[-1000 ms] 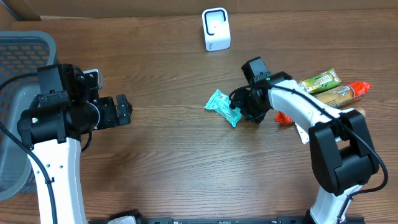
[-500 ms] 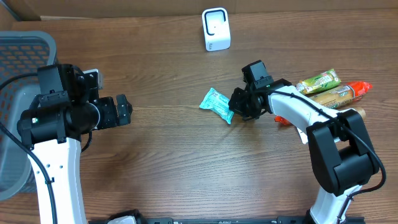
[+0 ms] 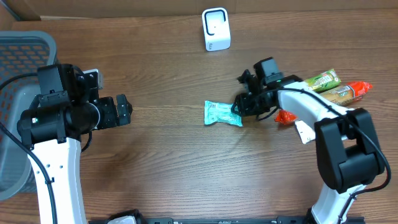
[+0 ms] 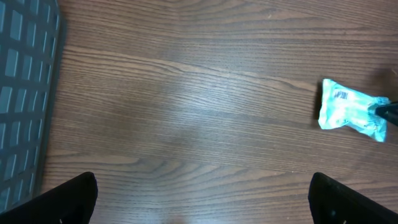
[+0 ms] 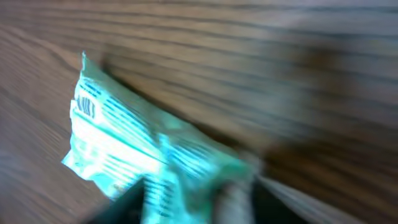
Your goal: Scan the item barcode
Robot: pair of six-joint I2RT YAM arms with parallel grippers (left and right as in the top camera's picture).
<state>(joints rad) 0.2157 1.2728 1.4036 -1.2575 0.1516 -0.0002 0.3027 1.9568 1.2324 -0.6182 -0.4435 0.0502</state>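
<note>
A teal packet (image 3: 222, 114) lies flat on the wooden table, its barcode (image 4: 341, 94) face up near its left end. My right gripper (image 3: 240, 111) is at the packet's right end. In the blurred right wrist view the packet (image 5: 124, 137) reaches down between the fingers of the right gripper (image 5: 186, 193), which stand somewhat apart; whether they press on it does not show. The white scanner (image 3: 216, 29) stands at the back of the table. Far to the left, my left gripper (image 3: 121, 111) hangs wide open over bare wood (image 4: 202, 193), holding nothing.
A grey basket (image 3: 18, 62) fills the left edge. Behind the right arm lie a green snack bar (image 3: 320, 81), a tan bar (image 3: 339, 94) and an orange packet (image 3: 285, 116).
The teal packet was swung level, its barcode side up. The right gripper turned along with it. The left arm has not moved.
</note>
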